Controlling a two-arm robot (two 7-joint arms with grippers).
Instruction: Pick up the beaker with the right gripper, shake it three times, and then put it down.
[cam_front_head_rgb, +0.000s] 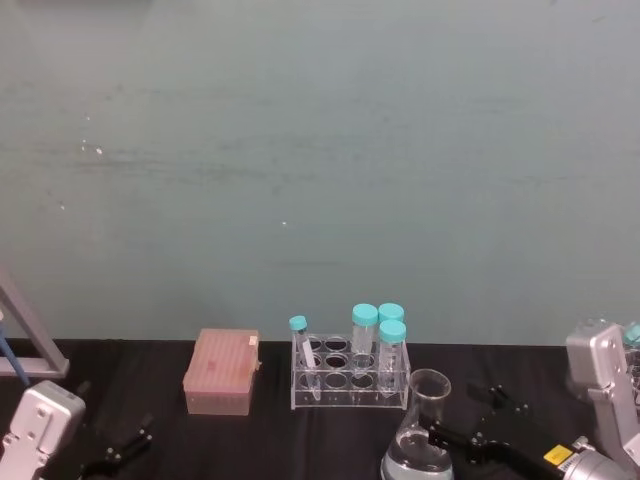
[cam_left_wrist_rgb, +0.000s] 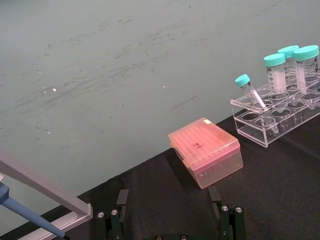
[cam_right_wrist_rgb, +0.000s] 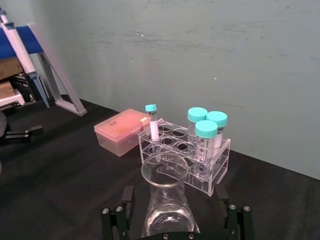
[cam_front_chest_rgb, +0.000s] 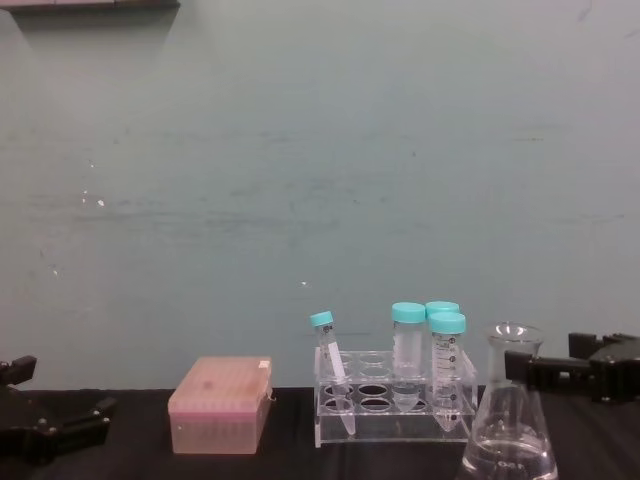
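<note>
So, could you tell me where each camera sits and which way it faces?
Head view: high, looking down at the table; left gripper and right gripper at the bottom corners.
Chest view: low, looking level across; both grippers at the edges.
Left wrist view: behind its open fingers, facing the pink tip box.
Right wrist view: behind its open fingers, facing the beaker.
Both wrist views share the tube rack.

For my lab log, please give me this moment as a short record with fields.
beaker: upright on the black table, in front of the tube rack
right gripper: open, fingers pointing at the beaker
left gripper: open, empty, parked at far left
tube rack: four teal-capped tubes
pink box: left of the rack
</note>
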